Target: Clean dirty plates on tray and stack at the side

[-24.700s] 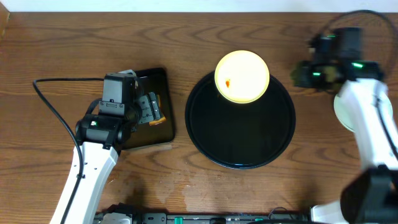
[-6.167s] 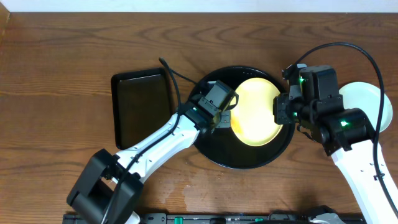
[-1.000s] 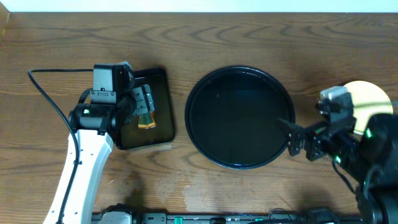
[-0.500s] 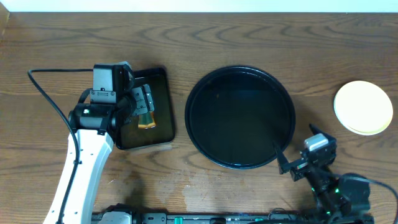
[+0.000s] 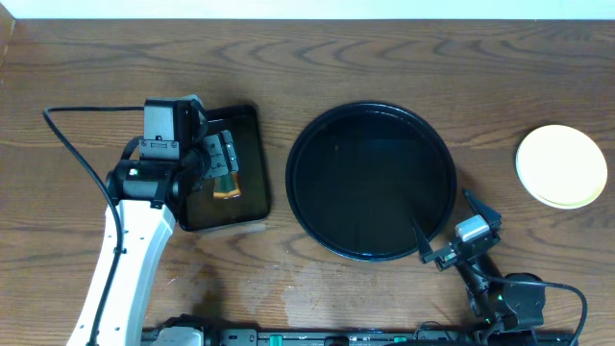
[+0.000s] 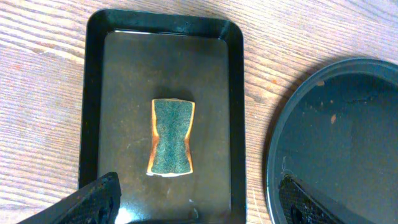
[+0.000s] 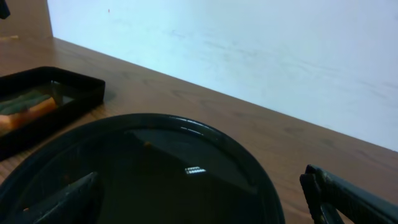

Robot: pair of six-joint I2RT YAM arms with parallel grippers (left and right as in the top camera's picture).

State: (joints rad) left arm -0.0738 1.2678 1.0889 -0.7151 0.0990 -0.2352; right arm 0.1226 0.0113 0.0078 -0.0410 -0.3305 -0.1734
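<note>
**A:** We're looking down on the round tray in the middle of the table. It's glossy black, and all we see on its floor is a sheen and a few tiny specks.

**B:** The plates are off it, stacked on the wood well out to its right. A pale yellow one is on top, with a paler rim peeping out below it. How many sit underneath, we can't tell.

**A:** On the left we've got the rectangular tray, which looks wet. The sponge lies flat in its middle, green face up, orange along its sides.

**B:** The left gripper hangs right above it. Its fingers are spread wide either side of the sponge and clear of it, nothing held.

**A:** The right gripper is held well above the round tray's near right rim, pointing in across it. Its jaws are splayed wide too, with nothing between them.

**B:** Room to move? We've got a narrow strip of bare table between the two trays. There's a broader stretch between the round tray and the plates.

**A:** The plates sit close to the right edge of our overhead view. From the right wrist, we see the table's far edge meet a white wall.
</note>
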